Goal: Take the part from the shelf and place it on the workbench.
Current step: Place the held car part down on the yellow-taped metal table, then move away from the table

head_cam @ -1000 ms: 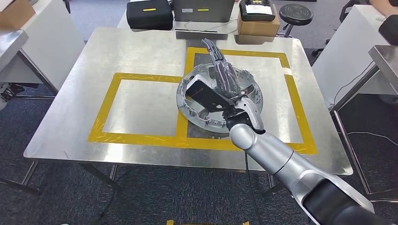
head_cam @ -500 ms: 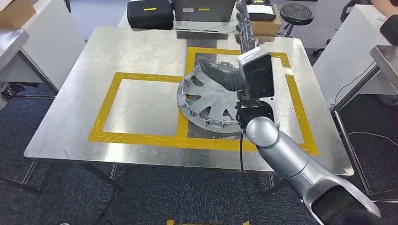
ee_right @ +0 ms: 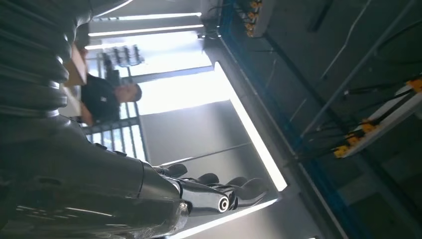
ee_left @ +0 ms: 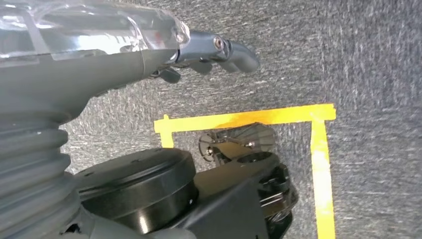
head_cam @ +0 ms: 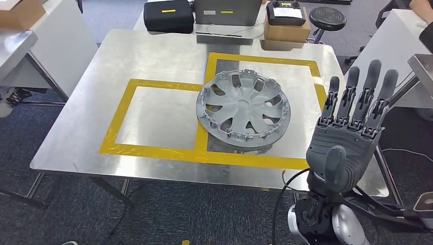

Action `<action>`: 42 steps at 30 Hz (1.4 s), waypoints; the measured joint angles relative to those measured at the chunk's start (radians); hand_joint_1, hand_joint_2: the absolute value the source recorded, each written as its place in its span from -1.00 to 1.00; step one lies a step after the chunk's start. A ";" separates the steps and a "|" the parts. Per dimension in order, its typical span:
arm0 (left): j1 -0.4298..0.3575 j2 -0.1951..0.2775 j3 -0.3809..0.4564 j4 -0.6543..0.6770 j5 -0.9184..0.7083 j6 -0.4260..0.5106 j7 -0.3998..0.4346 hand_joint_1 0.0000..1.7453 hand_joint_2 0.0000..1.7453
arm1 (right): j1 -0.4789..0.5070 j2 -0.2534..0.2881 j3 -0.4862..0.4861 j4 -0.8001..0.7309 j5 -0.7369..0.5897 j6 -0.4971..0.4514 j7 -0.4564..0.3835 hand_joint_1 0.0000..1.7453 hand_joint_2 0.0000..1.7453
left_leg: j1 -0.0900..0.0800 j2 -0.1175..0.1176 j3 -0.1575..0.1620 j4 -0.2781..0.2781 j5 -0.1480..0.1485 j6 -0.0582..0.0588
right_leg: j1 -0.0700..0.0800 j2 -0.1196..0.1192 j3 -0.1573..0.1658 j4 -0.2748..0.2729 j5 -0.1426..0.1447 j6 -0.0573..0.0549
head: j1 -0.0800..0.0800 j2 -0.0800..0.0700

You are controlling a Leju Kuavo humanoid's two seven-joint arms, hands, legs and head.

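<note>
On the shiny metal workbench (head_cam: 153, 56) lies the part (head_cam: 244, 108) — a round silver wheel cover with curved spokes. It rests flat on the bench, face down, right on the yellow tape (head_cam: 118, 114) that marks out two boxes. Most of it sits inside the right box, and one edge crosses the tape line between the boxes. Nothing is touching it.

So the big job looks done: the part is on the workbench, and no hand holds it.

Near the bench's front right corner, the right hand (head_cam: 347, 138) is up in the air, well apart from the part. Its fingers (head_cam: 357, 94) point straight up and are spread apart, with nothing in them. The right wrist view looks up toward ceiling lights and a person (ee_right: 107, 97) standing far off.

The left hand (ee_left: 149, 45) hangs down over the grey carpet. Its dark fingers (ee_left: 226, 50) reach out with nothing between them — whether they are spread wide or curled in, I cannot tell.

At the back of the bench sit a black case (head_cam: 168, 15) and a brown box (head_cam: 287, 29), well away from the part.

What is left seems small: maybe just bringing the right arm down to rest.
</note>
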 joint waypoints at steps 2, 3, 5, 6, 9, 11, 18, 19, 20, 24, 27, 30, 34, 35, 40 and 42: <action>-0.001 0.002 0.002 0.001 0.002 0.000 -0.002 -1.00 0.00 | 0.029 0.000 -0.010 -0.014 -0.002 0.005 0.006 -1.00 1.00 | 0.000 0.005 0.001 0.000 0.000 0.000 | 0.000 0.003 -0.001 0.000 0.000 0.000 | 0.000 0.000; -0.001 0.003 0.003 0.001 0.003 0.000 -0.002 -1.00 -0.50 | 0.037 0.000 -0.015 -0.019 -0.002 0.007 0.007 -1.00 1.00 | 0.000 0.008 0.001 0.000 0.000 0.000 | 0.000 0.004 -0.001 0.000 0.000 0.000 | 0.000 0.000; -0.001 0.005 0.006 0.001 0.004 0.000 -0.004 -1.00 -1.00 | 0.052 0.000 -0.026 -0.029 0.000 0.008 0.013 -1.00 1.00 | 0.000 0.012 0.001 0.000 -0.001 0.000 | 0.000 0.006 -0.001 0.000 0.000 0.000 | 0.000 0.000; -0.001 0.005 0.007 0.001 0.006 0.000 -0.007 -1.00 -1.00 | 0.058 0.000 -0.029 -0.033 0.003 0.007 0.020 -1.00 1.00 | 0.000 0.013 0.002 0.000 -0.001 0.000 | 0.000 0.007 -0.001 0.000 0.001 -0.001 | 0.000 0.000; -0.001 0.007 0.012 0.001 0.017 -0.002 -0.015 -1.00 -1.00 | 0.072 -0.001 -0.034 -0.038 0.013 0.004 0.039 -1.00 1.00 | 0.000 0.017 0.003 0.000 -0.001 0.000 | 0.000 0.010 -0.001 0.000 0.001 -0.001 | 0.000 0.000; -0.002 0.008 0.016 0.001 0.023 -0.002 -0.012 -1.00 -1.00 | 0.086 -0.001 -0.038 -0.038 0.017 0.000 0.044 -1.00 1.00 | 0.000 0.018 0.003 0.000 -0.002 0.000 | 0.000 0.011 -0.001 0.000 0.001 -0.001 | 0.000 0.000; -0.003 0.015 0.033 0.002 0.043 0.020 0.030 -1.00 -1.00 | 0.125 -0.001 -0.061 -0.038 0.018 -0.011 0.047 -1.00 1.00 | -0.007 0.022 0.008 -0.008 -0.003 0.020 | -0.007 0.013 0.002 -0.005 0.000 0.015 | -0.006 0.000; -0.004 0.016 0.033 0.002 0.043 0.022 0.033 -1.00 -1.00 | 0.127 -0.001 -0.064 -0.038 0.020 -0.011 0.048 -1.00 1.00 | -0.005 0.022 0.012 -0.015 0.002 0.024 | -0.008 0.016 -0.002 0.010 -0.013 0.017 | -0.004 0.000; -0.006 0.017 0.034 0.002 0.042 0.022 0.035 -1.00 -1.00 | 0.130 -0.002 -0.067 -0.038 0.022 -0.012 0.048 -1.00 1.00 | -0.003 0.023 0.015 -0.021 0.006 0.028 | -0.008 0.019 -0.017 0.047 -0.039 0.018 | -0.001 0.000; -0.008 0.019 0.034 0.002 0.037 0.020 0.043 -1.00 -1.00 | 0.145 -0.002 -0.075 -0.036 0.024 -0.014 0.054 -1.00 1.00 | -0.009 0.022 0.017 -0.023 0.008 0.032 | -0.009 0.025 -0.121 0.271 -0.133 0.018 | 0.010 0.000; -0.009 0.020 0.034 0.002 0.028 0.020 0.044 -1.00 -1.00 | 0.150 -0.002 -0.076 -0.033 0.020 -0.014 0.056 -1.00 1.00 | -0.011 0.018 0.019 -0.022 0.007 0.030 | -0.009 0.026 -0.085 0.174 -0.041 0.009 | 0.011 0.000; -0.010 0.020 0.034 0.002 0.017 0.020 0.046 -1.00 -1.00 | 0.154 -0.002 -0.077 -0.033 0.019 -0.014 0.056 -1.00 1.00 | -0.013 0.012 0.015 -0.020 0.009 0.015 | -0.004 0.029 -0.022 0.028 0.019 -0.003 | 0.010 0.000; -0.010 0.022 0.034 0.002 0.004 0.020 0.048 -1.00 -1.00 | 0.159 -0.002 -0.077 -0.033 0.021 -0.013 0.055 -1.00 1.00 | -0.009 0.014 0.005 -0.010 0.002 -0.010 | 0.000 0.026 -0.024 0.002 0.028 -0.028 | 0.003 0.000; -0.010 0.023 0.034 0.002 0.003 0.020 0.048 -1.00 -1.00 | 0.159 -0.001 -0.077 -0.033 0.022 -0.013 0.055 -1.00 1.00 | -0.008 0.017 -0.003 0.012 -0.023 -0.014 | -0.002 0.024 -0.025 -0.004 0.035 -0.035 | -0.002 0.000; -0.010 0.026 0.033 0.001 -0.002 0.019 0.049 -1.00 -1.00 | 0.165 -0.001 -0.076 -0.032 0.026 -0.013 0.054 -1.00 1.00 | -0.007 0.019 -0.058 0.219 -0.148 -0.025 | 0.000 0.020 -0.053 -0.004 0.058 -0.044 | -0.019 0.000; -0.010 0.029 0.033 0.001 -0.004 0.019 0.047 -1.00 -1.00 | 0.166 -0.001 -0.076 -0.032 0.026 -0.013 0.054 -1.00 1.00 | -0.005 0.020 0.002 0.137 -0.100 -0.026 | -0.002 0.020 -0.066 0.003 0.064 -0.039 | -0.023 0.000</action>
